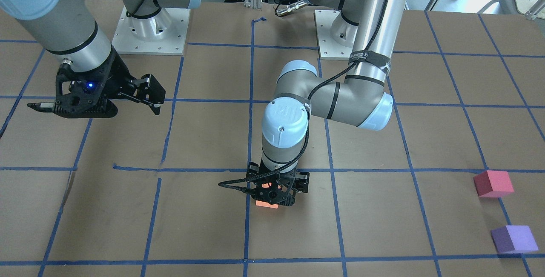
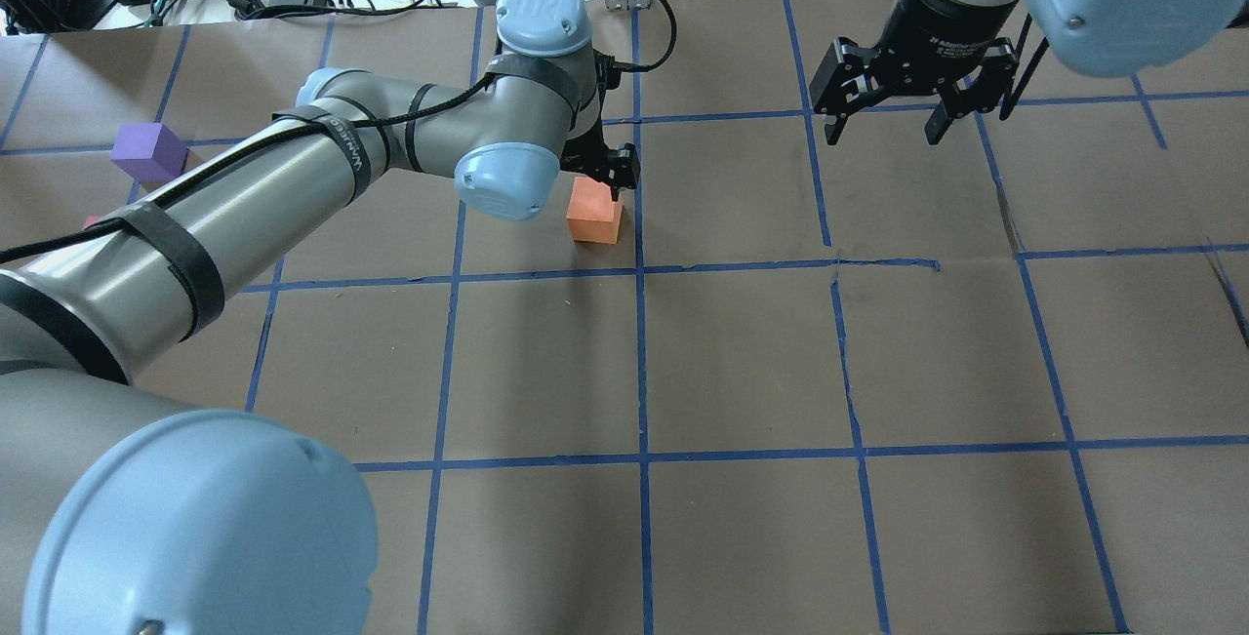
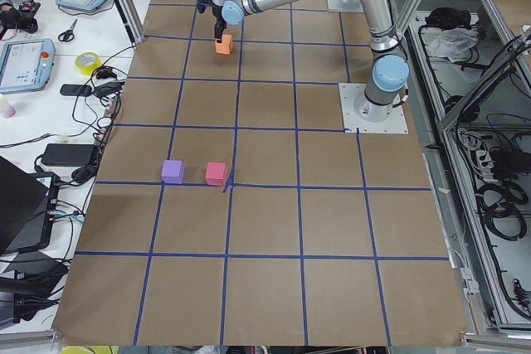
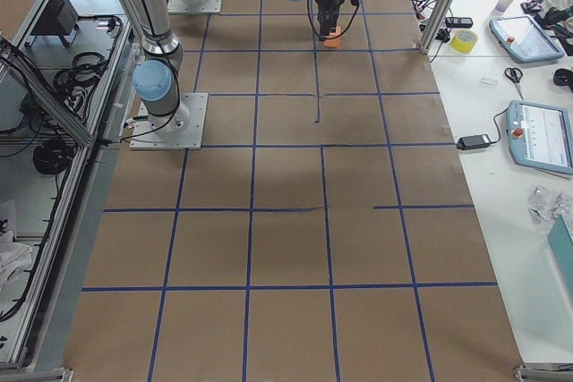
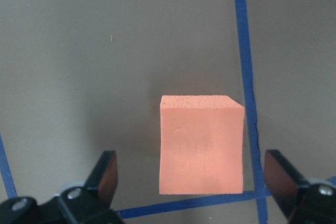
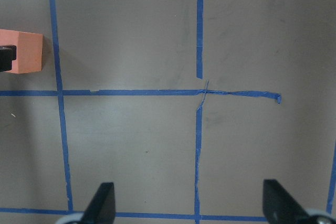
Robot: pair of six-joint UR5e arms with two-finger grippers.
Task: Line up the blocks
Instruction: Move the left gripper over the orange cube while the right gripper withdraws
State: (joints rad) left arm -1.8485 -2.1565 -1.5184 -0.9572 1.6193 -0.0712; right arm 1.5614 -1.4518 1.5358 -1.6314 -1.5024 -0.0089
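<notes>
Orange block [image 5: 201, 145]: matte foam cube with a smooth top face, crisp edges and a finely pitted side. It sits flat on the table [image 2: 742, 352], tucked into a corner of the blue tape [image 6: 199, 30] grid. One tape line runs just beside it and another lies along its lower edge in the L wrist view.

L gripper [image 5: 194, 182]: black fingers spread wide, straddling the orange block with a clear gap on each side. No contact seen; nothing gripped.

R gripper [image 2: 883, 128]: fingers also spread wide, nothing between them. It hangs above bare paper, well apart from all the blocks.

Red-pink block [image 1: 493, 183] and purple block [image 1: 513, 239]: same cube shape and matte finish. They sit near each other with a small gap, not touching, toward the robot's L end of the table and well apart from the orange one.

Table surface: brown paper, dull, scuffed in spots. Tape is glossy and thin, wrinkled and lifted at one crossing per the R wrist view.
</notes>
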